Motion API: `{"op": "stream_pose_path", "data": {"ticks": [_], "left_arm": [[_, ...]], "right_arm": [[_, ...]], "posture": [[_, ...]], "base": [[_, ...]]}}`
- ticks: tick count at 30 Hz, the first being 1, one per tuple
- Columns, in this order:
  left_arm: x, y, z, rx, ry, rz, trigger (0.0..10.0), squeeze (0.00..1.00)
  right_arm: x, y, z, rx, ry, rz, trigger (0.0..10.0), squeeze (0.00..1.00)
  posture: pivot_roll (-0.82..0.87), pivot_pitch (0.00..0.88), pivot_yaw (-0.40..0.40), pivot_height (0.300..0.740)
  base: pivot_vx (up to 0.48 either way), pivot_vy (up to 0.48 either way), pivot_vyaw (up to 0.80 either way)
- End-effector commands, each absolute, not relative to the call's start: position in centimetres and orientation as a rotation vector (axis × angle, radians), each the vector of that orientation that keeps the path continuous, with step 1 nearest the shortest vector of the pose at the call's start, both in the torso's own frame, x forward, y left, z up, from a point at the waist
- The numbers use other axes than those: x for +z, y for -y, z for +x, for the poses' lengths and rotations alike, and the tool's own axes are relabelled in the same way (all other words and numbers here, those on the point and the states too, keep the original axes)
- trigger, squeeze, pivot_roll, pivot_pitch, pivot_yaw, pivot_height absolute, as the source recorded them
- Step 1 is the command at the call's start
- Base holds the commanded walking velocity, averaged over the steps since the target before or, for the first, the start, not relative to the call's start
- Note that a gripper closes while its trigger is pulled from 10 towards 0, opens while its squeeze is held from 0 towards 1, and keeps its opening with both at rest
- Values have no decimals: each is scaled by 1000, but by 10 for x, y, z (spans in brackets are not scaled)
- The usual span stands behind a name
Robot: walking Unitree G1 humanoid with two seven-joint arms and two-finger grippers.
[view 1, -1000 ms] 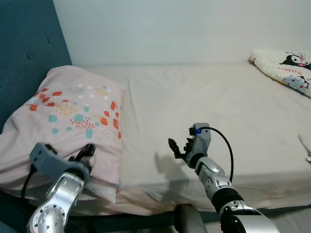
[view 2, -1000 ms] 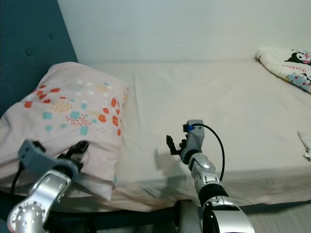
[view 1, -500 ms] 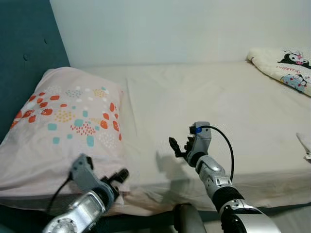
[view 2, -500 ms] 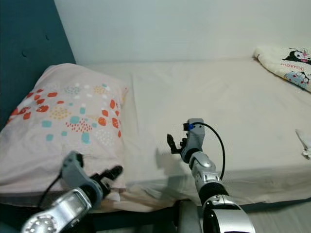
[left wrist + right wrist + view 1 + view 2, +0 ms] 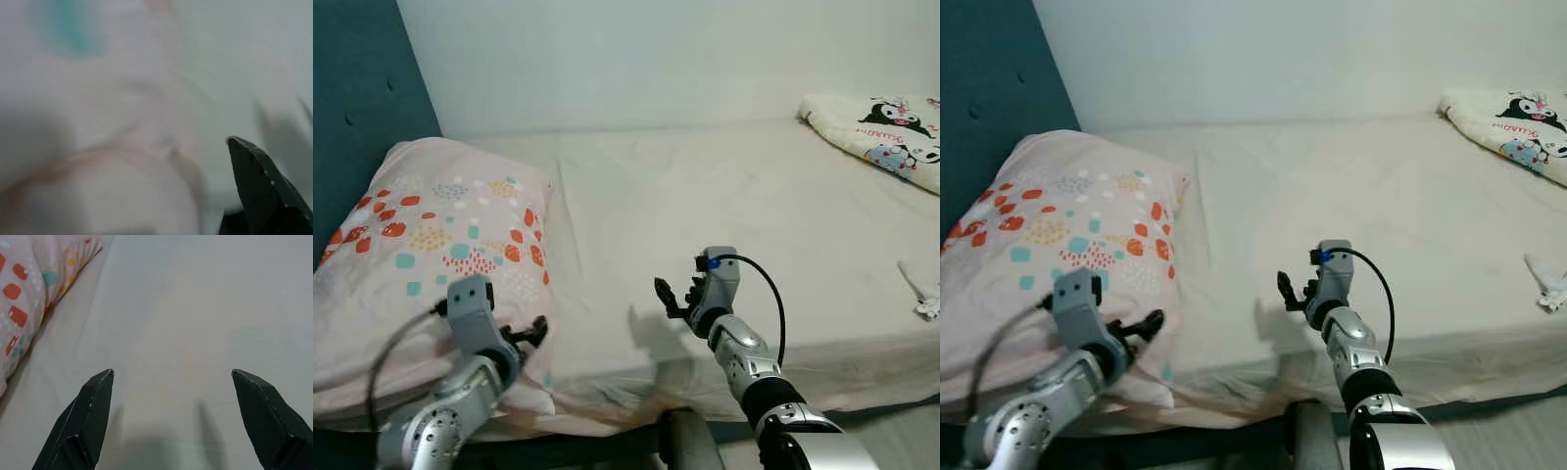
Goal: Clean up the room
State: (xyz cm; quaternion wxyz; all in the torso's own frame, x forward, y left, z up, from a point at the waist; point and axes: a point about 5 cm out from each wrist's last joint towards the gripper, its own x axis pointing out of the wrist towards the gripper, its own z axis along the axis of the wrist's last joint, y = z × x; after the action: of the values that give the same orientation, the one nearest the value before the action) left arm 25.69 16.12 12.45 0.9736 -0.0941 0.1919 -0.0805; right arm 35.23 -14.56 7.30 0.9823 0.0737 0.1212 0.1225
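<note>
A pink pillow [image 5: 431, 235] with red, teal and yellow spots lies at the head of the bed, on my left. My left gripper [image 5: 527, 334] hovers open at the pillow's near right corner, close to the fabric. In the left wrist view one black finger [image 5: 264, 186] shows beside the blurred pillow [image 5: 98, 147]. My right gripper [image 5: 666, 299] is open above the cream sheet [image 5: 724, 186] near the bed's front edge, nothing between its fingers [image 5: 93, 406]. A small white crumpled scrap [image 5: 922, 294] lies on the sheet at the far right.
A folded cream blanket [image 5: 881, 132] with cartoon prints lies at the back right of the bed. A teal padded headboard [image 5: 352, 88] rises on the left and a pale wall [image 5: 656, 59] runs behind. The bed's front edge [image 5: 842, 387] drops to the floor.
My left arm has swung along the pillow's front edge to its near right corner. The right arm has stayed put. The camera has turned slightly.
</note>
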Motion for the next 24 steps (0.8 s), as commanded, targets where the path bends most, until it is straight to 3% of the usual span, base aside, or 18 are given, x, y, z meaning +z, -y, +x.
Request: {"op": "stream_pose_path", "data": {"ticks": [1, 2, 5, 15, 20, 24], "left_arm": [[136, -140, 252, -412, -326, -53, 10000, 0], [141, -134, 245, -548, -308, -6, 10000, 0], [150, -133, 242, -623, -259, -42, 10000, 0], [184, -149, 271, -419, -12, -357, 10000, 0], [180, -145, 271, -471, -25, -313, 10000, 0], [168, -143, 258, -605, -108, -146, 10000, 0]], "right_arm": [[71, 145, 351, 245, -245, 150, 10000, 0], [70, 145, 350, 244, -246, 150, 10000, 0], [71, 144, 350, 245, -244, 153, 10000, 0], [75, 143, 352, 255, -211, 175, 10000, 0], [75, 144, 352, 251, -214, 173, 10000, 0], [74, 146, 352, 243, -224, 163, 10000, 0]], "posture": [[-122, 0, -25, 386], [-122, 0, -25, 386], [-118, 0, -23, 386], [-115, 0, -22, 401], [-118, 0, -24, 421], [-120, 0, -24, 436]], "base": [[0, 0, 0], [0, 0, 0], [0, 0, 0], [0, 0, 0], [0, 0, 0], [0, 0, 0]]}}
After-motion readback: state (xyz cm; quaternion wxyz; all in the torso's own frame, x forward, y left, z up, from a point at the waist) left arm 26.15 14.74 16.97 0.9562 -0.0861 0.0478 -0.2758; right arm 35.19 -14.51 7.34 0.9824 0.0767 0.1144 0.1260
